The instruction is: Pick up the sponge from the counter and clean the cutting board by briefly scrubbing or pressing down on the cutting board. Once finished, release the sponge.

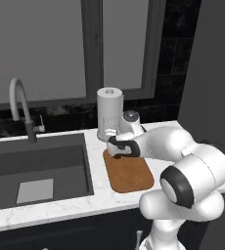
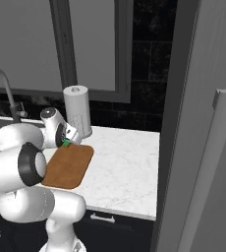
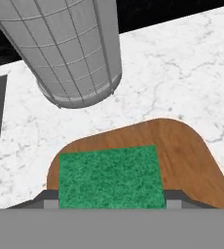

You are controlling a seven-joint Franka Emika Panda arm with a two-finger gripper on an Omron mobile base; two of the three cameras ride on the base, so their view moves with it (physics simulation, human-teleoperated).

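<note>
The claw [image 3: 111, 200] is clamped on the sponge [image 3: 111, 178], one fingertip at each side of its green top. The sponge sits over the far end of the cutting board [image 3: 192, 160], which lies on the white bench [image 3: 182, 73] near the paper towel roll [image 3: 70, 48].

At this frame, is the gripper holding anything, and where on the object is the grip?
Yes: the gripper holds the sponge, one finger on each of its two opposite side faces, green top up, over the far end of the cutting board.
</note>
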